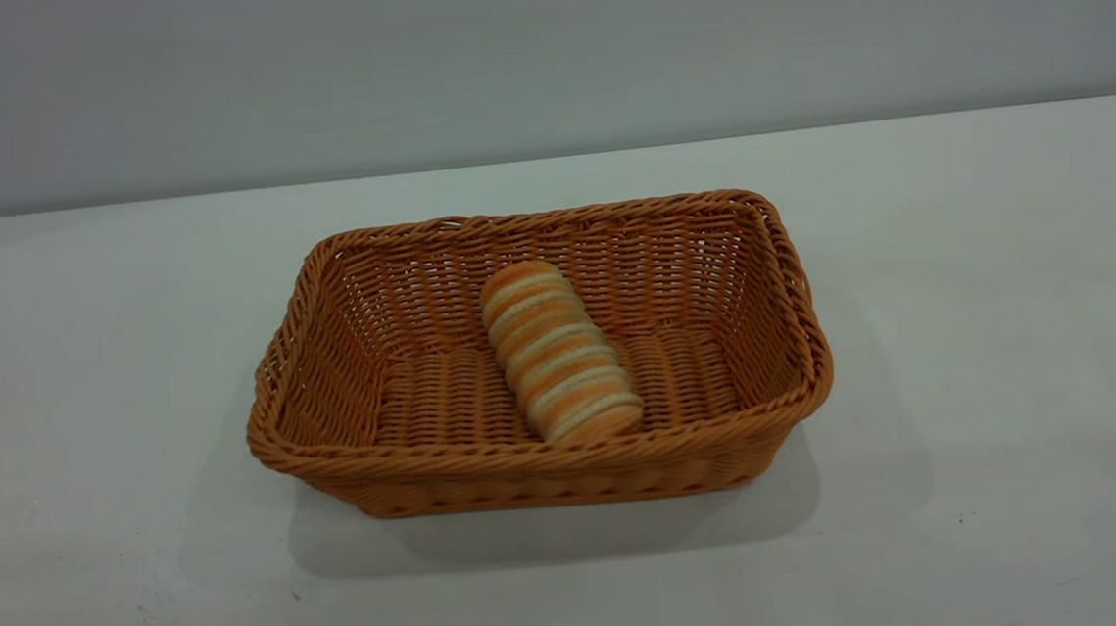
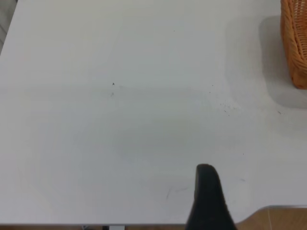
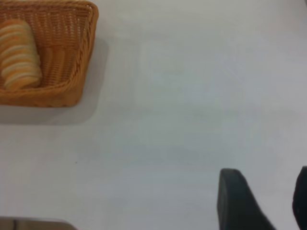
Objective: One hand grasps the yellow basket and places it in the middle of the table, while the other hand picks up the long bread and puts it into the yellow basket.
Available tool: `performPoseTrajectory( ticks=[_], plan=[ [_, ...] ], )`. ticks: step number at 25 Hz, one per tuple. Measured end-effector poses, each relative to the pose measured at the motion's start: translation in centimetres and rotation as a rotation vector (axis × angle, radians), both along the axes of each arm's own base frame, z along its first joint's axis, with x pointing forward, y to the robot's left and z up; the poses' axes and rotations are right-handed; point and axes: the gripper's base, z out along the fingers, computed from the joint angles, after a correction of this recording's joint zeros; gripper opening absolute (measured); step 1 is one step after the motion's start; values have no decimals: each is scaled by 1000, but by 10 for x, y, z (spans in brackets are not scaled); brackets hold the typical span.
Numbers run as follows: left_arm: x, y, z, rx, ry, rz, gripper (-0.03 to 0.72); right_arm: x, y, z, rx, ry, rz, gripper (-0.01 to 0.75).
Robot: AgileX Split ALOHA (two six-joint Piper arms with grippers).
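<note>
The yellow basket [image 1: 543, 451] stands in the middle of the table [image 1: 991, 322]. The long bread [image 1: 557, 350] lies inside it on the woven floor, slanted, touched by nothing. Neither arm shows in the exterior view. In the left wrist view my left gripper [image 2: 259, 187] hangs over bare table with one black finger [image 2: 206, 191] showing and nothing beside it; a corner of the basket [image 2: 295, 43] is far off. In the right wrist view my right gripper [image 3: 268, 191] is open and empty over bare table, well away from the basket [image 3: 72, 91] with the bread [image 3: 18, 52] in it.
The tabletop is white with a few dark specks [image 2: 113, 84]. Its edge shows near the left gripper [image 2: 283, 208] and in the right wrist view [image 3: 33, 219]. A grey wall [image 1: 540, 49] runs behind the table.
</note>
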Motion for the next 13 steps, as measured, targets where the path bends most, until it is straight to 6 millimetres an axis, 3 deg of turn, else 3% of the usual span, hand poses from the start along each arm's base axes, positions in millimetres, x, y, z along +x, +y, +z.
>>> performPoseTrajectory(
  ticks=[13],
  plan=[
    [0, 0, 0, 0, -1, 0, 563, 0, 0, 0, 0, 1, 0, 238]
  ],
)
